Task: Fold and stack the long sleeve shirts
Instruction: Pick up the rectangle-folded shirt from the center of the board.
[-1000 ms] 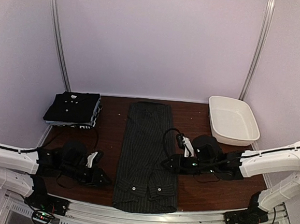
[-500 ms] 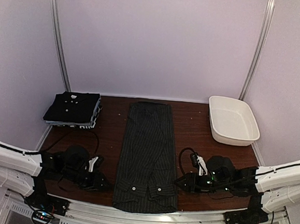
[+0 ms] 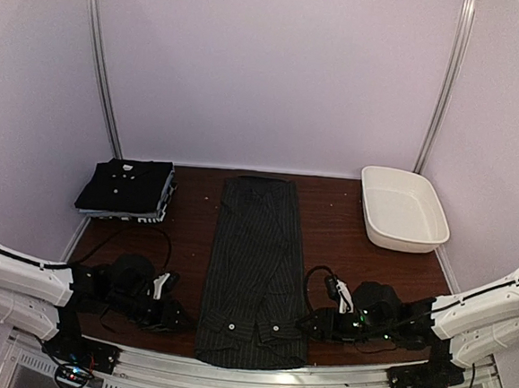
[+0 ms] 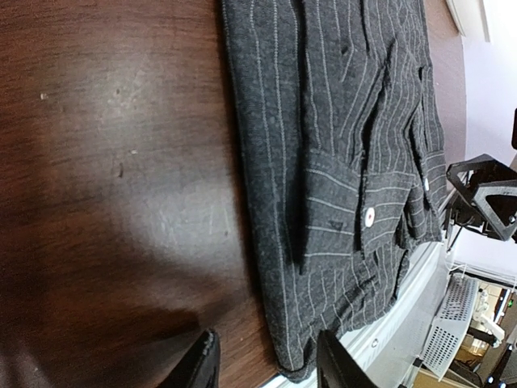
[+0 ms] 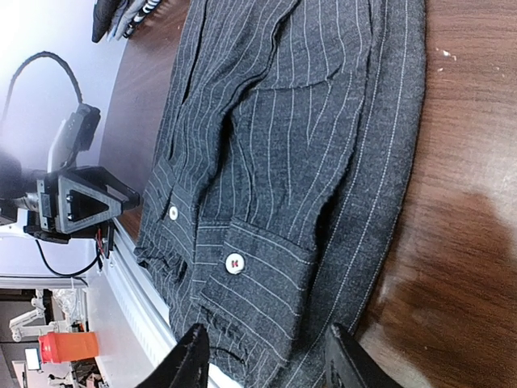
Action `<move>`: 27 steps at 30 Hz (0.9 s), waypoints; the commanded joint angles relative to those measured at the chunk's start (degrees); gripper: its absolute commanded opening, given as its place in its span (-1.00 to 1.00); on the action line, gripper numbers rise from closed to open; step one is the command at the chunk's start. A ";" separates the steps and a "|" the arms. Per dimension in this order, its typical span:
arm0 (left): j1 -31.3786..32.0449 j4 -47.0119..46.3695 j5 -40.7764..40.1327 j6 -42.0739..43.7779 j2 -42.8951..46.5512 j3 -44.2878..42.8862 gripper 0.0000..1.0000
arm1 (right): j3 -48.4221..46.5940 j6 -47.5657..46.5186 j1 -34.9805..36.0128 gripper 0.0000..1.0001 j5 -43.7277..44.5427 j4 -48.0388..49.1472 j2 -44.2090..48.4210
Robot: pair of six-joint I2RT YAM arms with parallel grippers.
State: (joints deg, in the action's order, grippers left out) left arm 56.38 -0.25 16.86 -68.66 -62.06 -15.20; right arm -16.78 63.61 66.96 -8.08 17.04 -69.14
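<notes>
Your left gripper (image 4: 266, 368) is low over the wooden tabletop (image 4: 121, 162), its jaws parted and holding nothing. The pinstriped shirt (image 3: 256, 266) lies just ahead of those jaws and off to their right. Its near hem corner reaches into the gap between them, close to the right-hand finger (image 4: 335, 364). You cannot tell from the wrist view whether that finger touches the cloth. A cuff with a white button (image 4: 369, 215) lies further ahead, folded onto the shirt's body.

Your right gripper (image 5: 266, 364) is likewise low, with its jaws apart and empty. The shirt's near hem spans the space straight ahead of them, and another buttoned cuff (image 5: 234, 263) sits just beyond the gap. Bare wood shows ahead of the right-hand finger.

From above, the two sets of jaws face each other across the shirt's near end, one at each corner. The shirt itself runs as a long narrow strip away from them. The stack of folded dark shirts (image 3: 127, 188) lies far beyond the left jaws, and the white tub (image 3: 402, 208) far beyond the right jaws
</notes>
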 commanded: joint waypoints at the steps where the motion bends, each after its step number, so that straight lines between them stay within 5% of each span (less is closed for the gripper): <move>1: 0.40 -3.04 -0.03 -0.31 0.12 0.91 -0.16 | 0.10 1.57 0.62 0.01 -0.27 5.11 -2.00; 19: 0.44 -9.98 2.19 1.93 -15.00 -4.92 -0.11 | 1.48 3.66 2.08 0.08 2.88 0.76 -2.60; 27: 0.60 -11.40 3.74 0.92 -17.40 -5.83 -0.30 | 1.25 4.90 3.04 0.08 1.70 5.77 -6.37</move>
State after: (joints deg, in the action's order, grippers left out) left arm 56.49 -11.60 19.88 -67.92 -77.87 -20.25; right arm -16.12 67.48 69.49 -6.83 19.55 -74.08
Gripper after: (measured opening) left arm 0.370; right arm 0.540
